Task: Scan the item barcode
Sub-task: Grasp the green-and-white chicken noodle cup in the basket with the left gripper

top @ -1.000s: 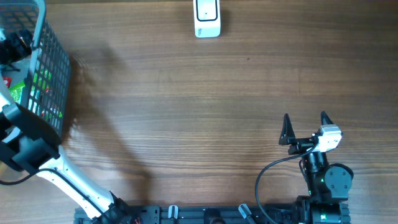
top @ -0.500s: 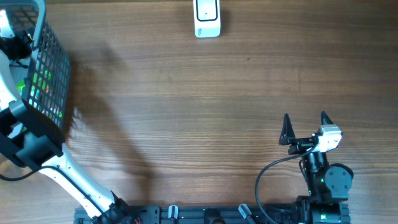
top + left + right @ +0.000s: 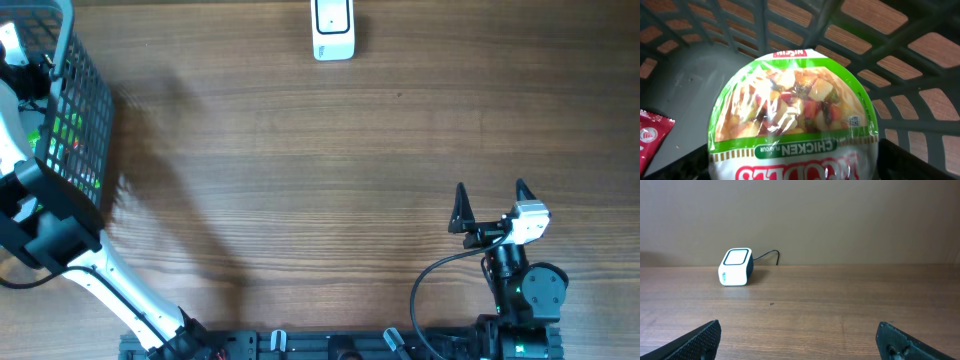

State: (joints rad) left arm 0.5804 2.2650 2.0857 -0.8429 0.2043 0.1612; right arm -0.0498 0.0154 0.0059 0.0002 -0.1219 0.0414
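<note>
Left hand [image 3: 22, 68] is down inside the basket [image 3: 85, 110] at the 10 o'clock corner of the worktop [image 3: 300, 180], mostly masked by the mesh wall and the frame edge from overhead. Its wrist view shows no clear fingertips, so I cannot tell whether it is released or clenched, or whether it touches anything. Noodle cup [image 3: 792, 120] sits right in front of that hand, inside the basket. Its foil lid faces the wrist camera and fills the centre of the view, running off the edge at 6 o'clock. Lid print reads upside down from this angle, with a green band round the rim and a small square code mark on the band at the cup's 3 o'clock. Red sachet [image 3: 651, 142] lies on the basket floor at 8 o'clock of the cup, close beside it; contact not resolvable. Grid wall of the basket runs behind the cup from 12 to 3 o'clock. Overhead only shows green patches through the mesh. Right hand [image 3: 490, 205] is released, fingers spread wide, holding nothing, parked at 5 o'clock on the worktop, well apart from the basket. White scanner [image 3: 333, 30] stands at the 12 o'clock edge, cable trailing behind it in the right wrist view, at about 11 o'clock from the right hand and well apart from both hands and the cup.
</note>
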